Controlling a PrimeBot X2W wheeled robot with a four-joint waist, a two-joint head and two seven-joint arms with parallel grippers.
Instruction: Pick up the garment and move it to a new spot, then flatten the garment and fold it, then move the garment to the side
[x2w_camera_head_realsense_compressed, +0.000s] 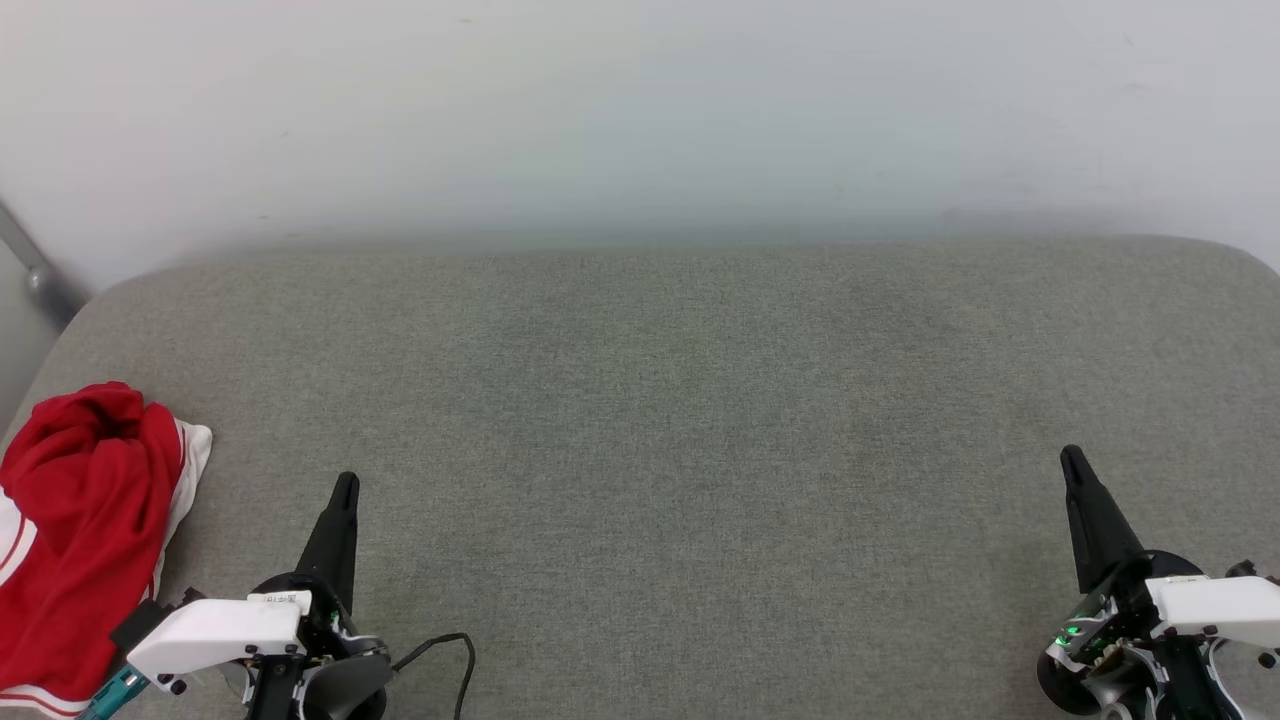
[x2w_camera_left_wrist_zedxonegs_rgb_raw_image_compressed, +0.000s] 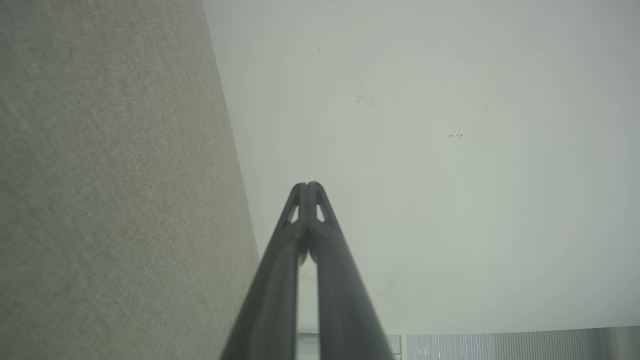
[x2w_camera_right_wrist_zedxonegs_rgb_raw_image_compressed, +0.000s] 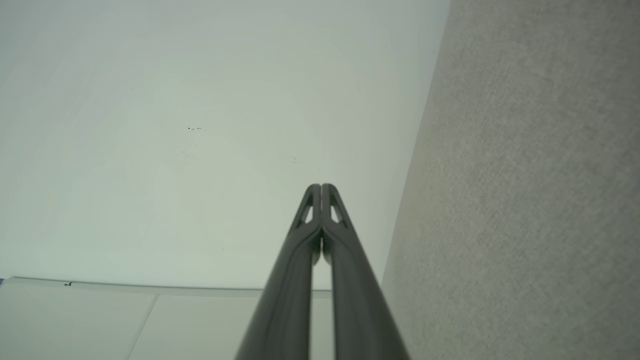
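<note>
One garment (x2w_camera_head_realsense_compressed: 85, 520), apparently crumpled, lies on one grey cushion (x2w_camera_head_realsense_compressed: 700, 400). Of two clenched, empty grippers, the left gripper (x2w_camera_head_realsense_compressed: 346, 484) is just beside the garment and the right gripper (x2w_camera_head_realsense_compressed: 1072, 456) is well apart.

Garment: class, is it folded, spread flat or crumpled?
Crumpled: the garment lies in a heap, red folds bunched over its white sleeve.

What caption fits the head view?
Crumpled red-and-white garment at the left edge of the grey cushion; left gripper and right gripper both shut and empty.
</note>
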